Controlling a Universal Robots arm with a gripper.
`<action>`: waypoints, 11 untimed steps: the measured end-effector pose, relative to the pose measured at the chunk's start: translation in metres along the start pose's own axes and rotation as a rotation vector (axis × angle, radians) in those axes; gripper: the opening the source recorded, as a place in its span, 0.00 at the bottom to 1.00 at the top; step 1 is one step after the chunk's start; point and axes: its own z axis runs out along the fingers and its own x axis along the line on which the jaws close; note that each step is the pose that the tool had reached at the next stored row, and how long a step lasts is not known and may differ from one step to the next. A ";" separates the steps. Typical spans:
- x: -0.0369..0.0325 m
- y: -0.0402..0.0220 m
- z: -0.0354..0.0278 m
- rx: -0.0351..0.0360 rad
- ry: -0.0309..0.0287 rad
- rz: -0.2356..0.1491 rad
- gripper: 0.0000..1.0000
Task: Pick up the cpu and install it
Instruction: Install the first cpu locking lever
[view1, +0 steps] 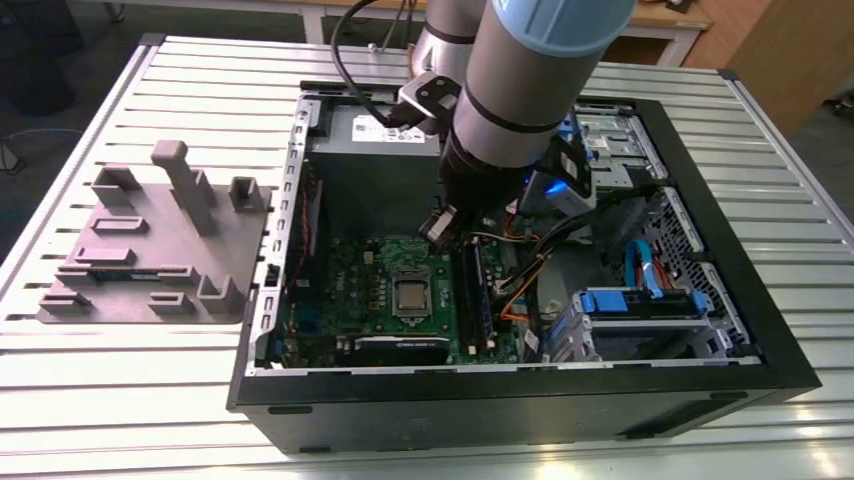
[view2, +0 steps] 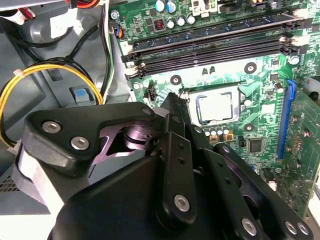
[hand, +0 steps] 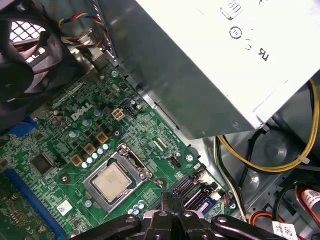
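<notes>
My pincer (view1: 445, 230) hangs inside the open computer case (view1: 534, 405), just above the motherboard (view1: 358, 275). In the exterior view its dark tips blur into the dark parts behind them. In the first wrist view the fingers (hand: 169, 204) meet at a narrow point, together, and I see nothing between them.

The cpu (view1: 410, 293) lies flat in its socket (hand: 141, 167) in the lower middle of the exterior view, well clear of my tips. In both wrist views its pale metal top (hand: 111, 180) (view2: 216, 106) shows whole inside the metal frame. I cannot tell whether the frame is latched.

My arm (view1: 534, 90) covers the upper middle of the case in the exterior view and cuts off part of the power supply box (view1: 367, 130). In the second wrist view my own pincer body blocks much of the board, leaving the memory slots (view2: 215, 42) in sight beyond it. The case's near wall hides the board's nearest edge.

The grey moulded tray (view1: 134, 250) sits on the bench (view1: 147, 380) at the exterior view's left, apart from the case.
</notes>
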 end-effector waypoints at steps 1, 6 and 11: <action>-0.0007 0.0003 0.0001 0.0000 0.0000 0.000 0.10; -0.0040 0.0026 0.0009 -0.0012 0.0025 -0.019 0.10; -0.0041 0.0026 0.0018 -0.0060 0.0129 -0.094 0.10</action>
